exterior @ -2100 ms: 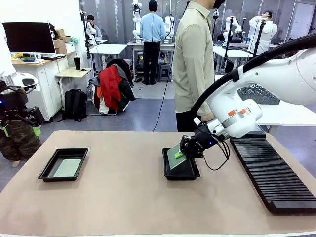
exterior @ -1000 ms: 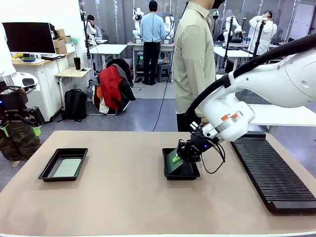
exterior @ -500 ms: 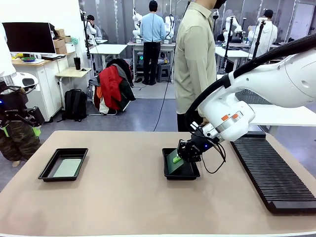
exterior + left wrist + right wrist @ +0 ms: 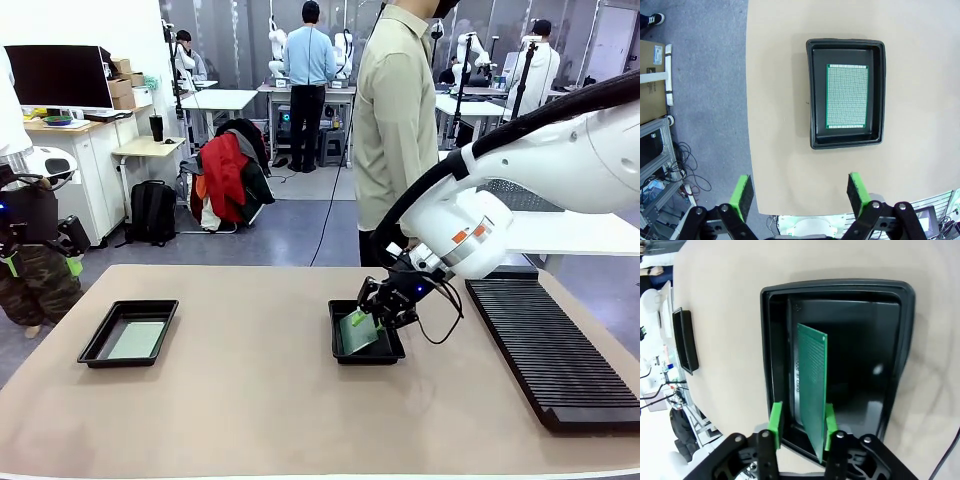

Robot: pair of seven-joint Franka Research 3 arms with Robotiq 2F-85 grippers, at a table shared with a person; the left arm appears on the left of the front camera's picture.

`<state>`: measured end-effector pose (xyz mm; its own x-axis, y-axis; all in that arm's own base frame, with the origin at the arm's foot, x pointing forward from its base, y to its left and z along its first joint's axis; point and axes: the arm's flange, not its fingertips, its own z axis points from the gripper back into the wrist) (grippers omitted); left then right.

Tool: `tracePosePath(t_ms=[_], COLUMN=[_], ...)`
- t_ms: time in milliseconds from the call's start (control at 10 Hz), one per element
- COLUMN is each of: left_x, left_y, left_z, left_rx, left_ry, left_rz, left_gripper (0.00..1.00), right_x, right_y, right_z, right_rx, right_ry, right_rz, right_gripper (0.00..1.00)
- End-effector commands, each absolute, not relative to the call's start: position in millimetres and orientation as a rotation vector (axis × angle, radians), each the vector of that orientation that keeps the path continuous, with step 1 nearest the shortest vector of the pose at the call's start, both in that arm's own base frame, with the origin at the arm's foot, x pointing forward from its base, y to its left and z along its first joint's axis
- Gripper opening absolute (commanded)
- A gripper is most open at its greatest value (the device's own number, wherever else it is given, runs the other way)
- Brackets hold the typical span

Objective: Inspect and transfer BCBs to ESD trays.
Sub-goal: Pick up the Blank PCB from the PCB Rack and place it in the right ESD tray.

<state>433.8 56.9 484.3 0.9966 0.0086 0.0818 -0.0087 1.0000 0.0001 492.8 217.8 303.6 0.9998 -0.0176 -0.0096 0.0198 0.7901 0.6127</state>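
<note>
You're looking at the right tool [image 4: 372,316] hanging over the black shallow plastic tray [image 4: 341,355] near the middle of the beige tabletop [image 4: 260,400]. In the right wrist view the thin green speckled rectangular board [image 4: 812,390] is standing tilted on edge between the green pads [image 4: 775,422], its far end reaching down into that tray [image 4: 895,340]. The jaws are sitting partly apart with the board between them; I can't tell whether the pads are pressing it or just flanking it. In the front view that board [image 4: 358,332] is leaning inside the tray, just under the tool.

The left tool [image 4: 799,192] is standing wide, with nothing between its fingers. It's looking straight down at the second black shallow tray [image 4: 812,95] near the tabletop's edge. A second green speckled board [image 4: 847,96] is lying flat on that tray's floor. In the front view this tray [image 4: 95,345] is sitting at the tabletop's left side, well apart from the middle tray.

A long black ribbed rack [image 4: 545,350] is lying along the tabletop's right side. A person in a pale shirt [image 4: 392,120] is standing at the far side.
</note>
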Motion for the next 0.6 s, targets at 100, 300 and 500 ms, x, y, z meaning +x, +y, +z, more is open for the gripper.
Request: tracePosePath(t_ms=[100, 300, 500], left_x=[435, 435, 435], left_y=[57, 57, 57], left_z=[482, 482, 482], left_rx=[-0.001, -0.001, -0.001], left_ry=[-0.092, -0.092, -0.092], left_rz=[0.012, 0.012, 0.012], left_gripper=[1.0, 1.0, 1.0], right_x=[490, 487, 480], right_y=[217, 214, 210], right_z=[341, 365, 388], right_rx=[0.484, 0.351, 0.248], right_ry=[0.029, 0.044, 0.047], right_rz=[-0.038, -0.065, -0.061], right_gripper=[0.8, 0.99, 1.0])
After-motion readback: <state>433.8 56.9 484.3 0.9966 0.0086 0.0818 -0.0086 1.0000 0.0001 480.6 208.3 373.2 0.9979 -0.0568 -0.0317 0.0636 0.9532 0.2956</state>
